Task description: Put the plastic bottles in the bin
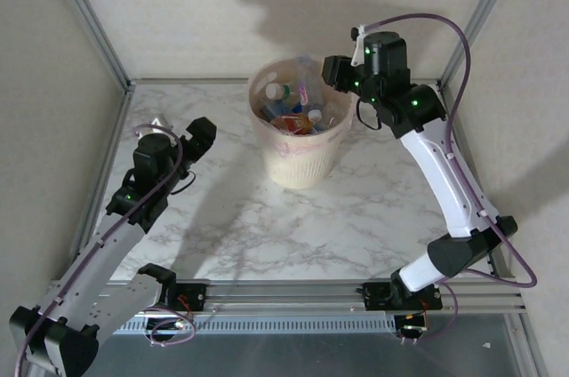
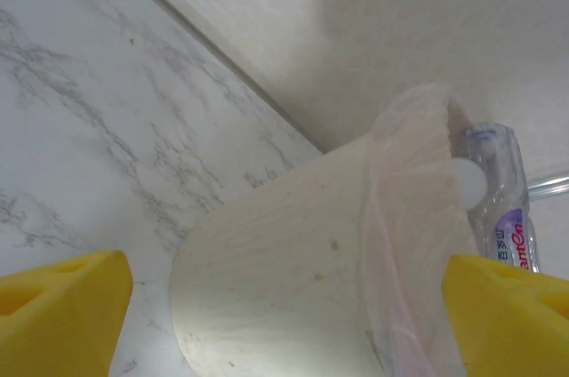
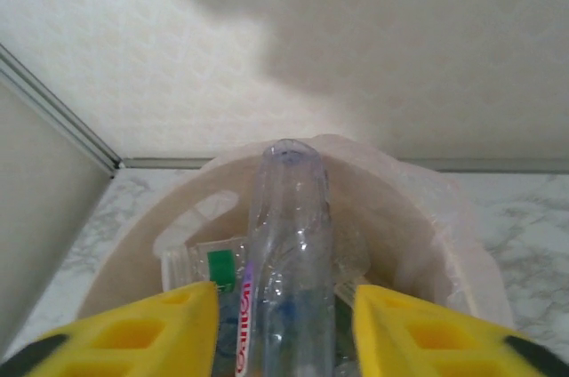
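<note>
one bin (image 1: 300,164) mid table (image 1: 231,217) holds plastic bottles (image 1: 289,113) too jumbled to count, one clear bottle (image 3: 289,244) sticking up between the right gripper's (image 1: 332,71) spread fingers, the left gripper (image 1: 204,132) spread wide and empty.

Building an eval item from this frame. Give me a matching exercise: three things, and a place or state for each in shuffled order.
Things:
1. left gripper
2. clear bottle
3. bin

States:
A. lined with a pinkish bag, other bottles inside
B. open, nothing between its fingers, left of the bin
C. between the right gripper fingers, above the bin

Pairs: 1-B, 2-C, 3-A
</note>
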Motion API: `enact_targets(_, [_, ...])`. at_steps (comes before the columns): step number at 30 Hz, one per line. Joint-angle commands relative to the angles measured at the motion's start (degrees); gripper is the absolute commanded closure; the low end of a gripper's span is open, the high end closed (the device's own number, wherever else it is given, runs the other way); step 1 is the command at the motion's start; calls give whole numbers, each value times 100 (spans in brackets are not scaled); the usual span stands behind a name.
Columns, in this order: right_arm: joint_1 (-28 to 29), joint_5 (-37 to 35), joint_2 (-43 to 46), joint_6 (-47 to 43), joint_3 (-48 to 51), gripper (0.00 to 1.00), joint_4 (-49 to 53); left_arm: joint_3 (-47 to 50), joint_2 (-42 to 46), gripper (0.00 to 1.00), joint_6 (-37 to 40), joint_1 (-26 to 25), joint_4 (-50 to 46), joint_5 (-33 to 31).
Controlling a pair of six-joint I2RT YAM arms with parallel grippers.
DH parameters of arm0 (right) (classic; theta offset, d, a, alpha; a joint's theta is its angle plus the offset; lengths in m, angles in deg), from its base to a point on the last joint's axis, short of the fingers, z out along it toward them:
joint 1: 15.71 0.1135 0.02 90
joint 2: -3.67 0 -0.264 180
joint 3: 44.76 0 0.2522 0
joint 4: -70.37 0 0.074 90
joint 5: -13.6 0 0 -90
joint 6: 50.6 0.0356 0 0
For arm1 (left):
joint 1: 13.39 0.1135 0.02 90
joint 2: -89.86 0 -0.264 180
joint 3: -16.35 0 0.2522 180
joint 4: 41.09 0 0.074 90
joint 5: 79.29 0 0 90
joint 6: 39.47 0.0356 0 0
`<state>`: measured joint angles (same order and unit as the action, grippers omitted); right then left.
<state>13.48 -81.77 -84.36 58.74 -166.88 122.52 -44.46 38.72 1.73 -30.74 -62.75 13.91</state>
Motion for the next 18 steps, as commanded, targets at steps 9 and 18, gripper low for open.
enact_targets(9, [-155, 120, -1951, 167, -1415, 70, 467, -65, 229, 11, 121, 134, -402, 40])
enact_targets(18, [70, 461, -2330, -42, -1591, 72, 340, 261, 464, 11, 103, 264, -378, 89])
